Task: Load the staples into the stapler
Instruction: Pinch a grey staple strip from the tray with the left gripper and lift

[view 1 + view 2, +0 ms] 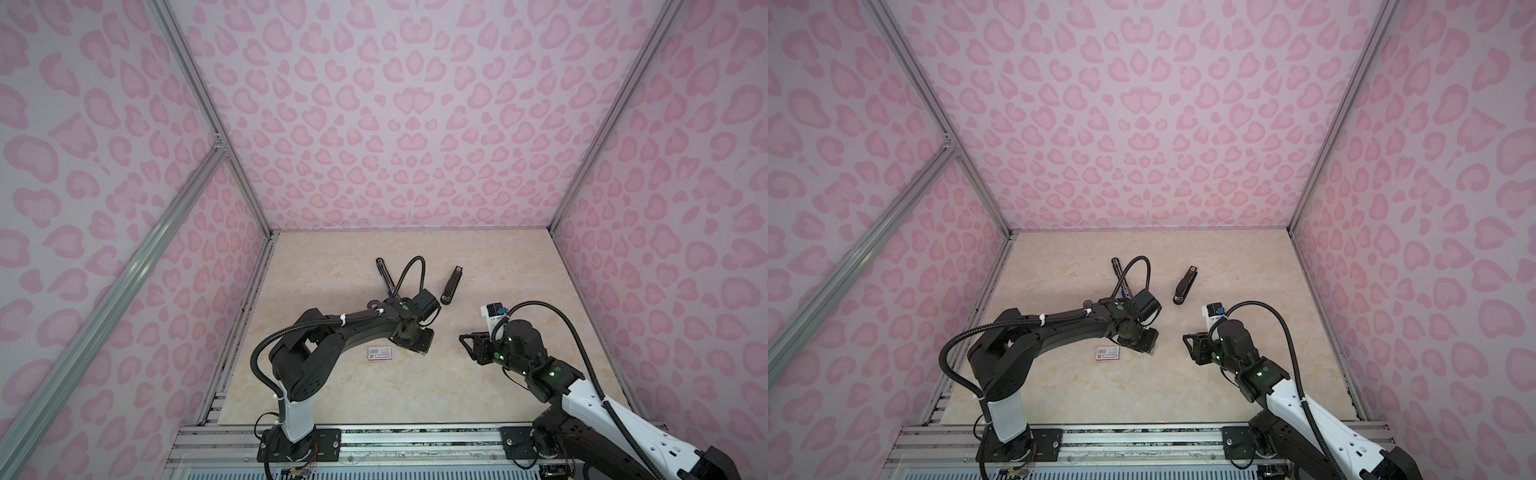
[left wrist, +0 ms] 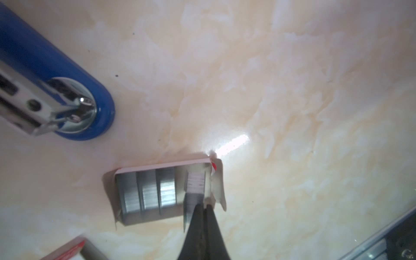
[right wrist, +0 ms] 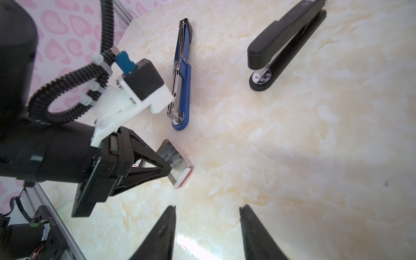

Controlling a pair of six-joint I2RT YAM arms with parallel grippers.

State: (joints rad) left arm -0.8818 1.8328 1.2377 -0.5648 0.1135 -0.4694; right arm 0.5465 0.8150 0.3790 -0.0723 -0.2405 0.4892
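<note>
Leftmost on the desk (image 1: 374, 395) lies the white-and-red box sleeve (image 1: 379, 353), with the opened blue stapler (image 1: 384, 274) farther back. Just right of the sleeve, the left claw (image 2: 203, 206) is pressed together, pinching a strip of staples (image 2: 195, 183) at one end of the open tray (image 2: 162, 165), where more strips lie. Next comes the black stapler (image 1: 451, 286), closed. Farthest right, the right claw (image 3: 207, 208) hovers spread, holding nothing.

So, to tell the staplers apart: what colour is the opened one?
The opened stapler is blue, best seen in the right wrist view.
</note>
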